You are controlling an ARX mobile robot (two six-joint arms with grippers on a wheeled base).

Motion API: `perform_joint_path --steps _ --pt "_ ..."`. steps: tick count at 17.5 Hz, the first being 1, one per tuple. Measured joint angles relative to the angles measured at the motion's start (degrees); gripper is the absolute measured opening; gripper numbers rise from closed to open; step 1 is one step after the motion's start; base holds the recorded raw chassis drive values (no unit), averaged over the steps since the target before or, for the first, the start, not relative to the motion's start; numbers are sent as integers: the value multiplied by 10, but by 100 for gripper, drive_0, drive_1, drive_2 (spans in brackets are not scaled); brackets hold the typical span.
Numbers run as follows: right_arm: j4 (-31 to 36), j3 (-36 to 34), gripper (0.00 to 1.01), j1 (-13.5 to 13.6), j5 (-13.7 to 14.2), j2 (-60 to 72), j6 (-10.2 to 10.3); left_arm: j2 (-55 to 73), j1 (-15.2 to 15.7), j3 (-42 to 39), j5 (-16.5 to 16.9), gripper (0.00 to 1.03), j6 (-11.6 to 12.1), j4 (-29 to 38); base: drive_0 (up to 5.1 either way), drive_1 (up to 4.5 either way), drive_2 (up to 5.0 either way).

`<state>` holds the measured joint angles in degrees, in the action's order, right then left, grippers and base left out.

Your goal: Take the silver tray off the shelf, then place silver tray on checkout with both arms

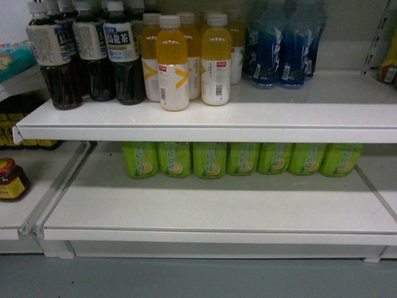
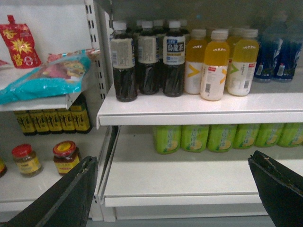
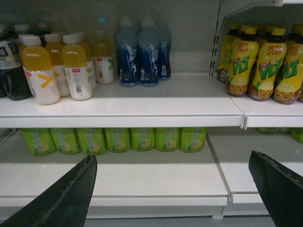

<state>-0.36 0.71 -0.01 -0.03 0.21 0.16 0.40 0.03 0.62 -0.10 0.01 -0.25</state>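
Left gripper [image 2: 173,198]: spread wide, one black finger [image 2: 71,194] at each lower corner of the left wrist view, gripping nothing, touching nothing. Right gripper [image 3: 173,198]: likewise wide apart, nothing held and nothing touched, both grippers short of the shelving.

Shelf [image 1: 217,205]: flat white lower board, long axis left to right across the head view, pale front lip toward the camera, level. Row of green bottles [image 1: 211,159] at its back, front part bare. Above it, upper board [image 1: 279,102] on the same left-to-right axis, with dark tea bottles [image 1: 59,62] left, yellow bottles [image 1: 173,62] centre and blue bottles [image 1: 279,49] right. Red-lidded jars [image 2: 65,156] in the neighbouring bay to the left.

Silver tray: position cannot be told from these views.
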Motion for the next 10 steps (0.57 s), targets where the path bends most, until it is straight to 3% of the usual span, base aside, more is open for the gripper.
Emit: perform_joint_path --steps 10 --pt "0 0 98 0 0 0 0 0 0 0 1 98 0 0 0 0 0"
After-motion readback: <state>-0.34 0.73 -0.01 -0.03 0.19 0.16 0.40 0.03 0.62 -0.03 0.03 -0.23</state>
